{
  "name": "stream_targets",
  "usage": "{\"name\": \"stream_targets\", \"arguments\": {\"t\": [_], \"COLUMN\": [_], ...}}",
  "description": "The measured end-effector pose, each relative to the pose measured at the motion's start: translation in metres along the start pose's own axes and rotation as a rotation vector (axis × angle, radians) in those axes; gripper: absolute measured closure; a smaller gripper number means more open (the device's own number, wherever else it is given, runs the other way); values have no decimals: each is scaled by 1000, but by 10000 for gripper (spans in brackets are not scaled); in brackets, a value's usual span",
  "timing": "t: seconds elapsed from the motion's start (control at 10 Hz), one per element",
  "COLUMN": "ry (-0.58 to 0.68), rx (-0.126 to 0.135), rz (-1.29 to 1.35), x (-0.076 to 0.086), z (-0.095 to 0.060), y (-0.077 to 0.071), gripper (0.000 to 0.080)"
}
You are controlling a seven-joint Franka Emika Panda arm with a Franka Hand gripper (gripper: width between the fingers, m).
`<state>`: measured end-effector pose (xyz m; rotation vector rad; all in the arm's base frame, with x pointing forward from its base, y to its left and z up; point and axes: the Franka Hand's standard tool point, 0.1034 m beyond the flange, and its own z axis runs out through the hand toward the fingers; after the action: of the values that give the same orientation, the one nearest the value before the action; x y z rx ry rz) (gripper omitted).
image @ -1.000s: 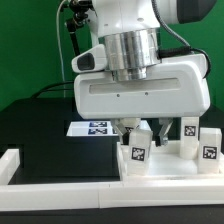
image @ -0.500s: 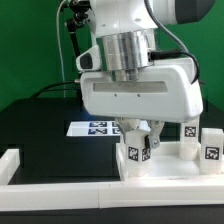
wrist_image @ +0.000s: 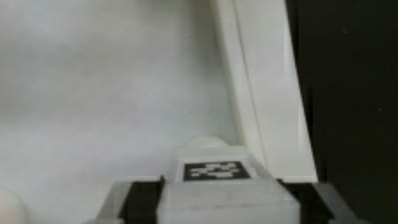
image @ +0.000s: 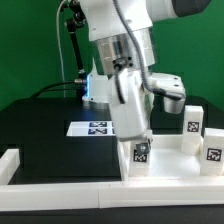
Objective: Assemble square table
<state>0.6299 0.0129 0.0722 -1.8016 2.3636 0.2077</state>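
Square table top (image: 165,160) lying just inside the border wall (image: 60,180), three leg posts on it. Gripper (image: 140,150) now turned a quarter compared to before, fingers clamped on nearest leg post (image: 141,153); probably screwing it in.

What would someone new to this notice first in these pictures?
First, the big white robot arm filling the middle of the exterior view, twisted over, its gripper down on a short white leg post with a black-and-white tag. That post stands on the white square slab, with two more tagged posts toward the exterior view's right. Behind, the marker board lies flat on the black table.
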Motion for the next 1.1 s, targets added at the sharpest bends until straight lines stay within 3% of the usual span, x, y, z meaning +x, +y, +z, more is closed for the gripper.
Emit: {"name": "stream_targets", "arguments": {"t": [0.2,0.6,0.7,0.8,0.9,1.1], "ry": [15,35,34,26,15,-6], "rx": [6,-5,-4,2,13,37], "rz": [109,115,116,92,70,47], "x": [1,4,4,1,-1,-4], "z": [0,1,1,-6,-21,-51], "y": [0,2,2,3,7,11], "gripper": [505,500,277,277,177,158]}}
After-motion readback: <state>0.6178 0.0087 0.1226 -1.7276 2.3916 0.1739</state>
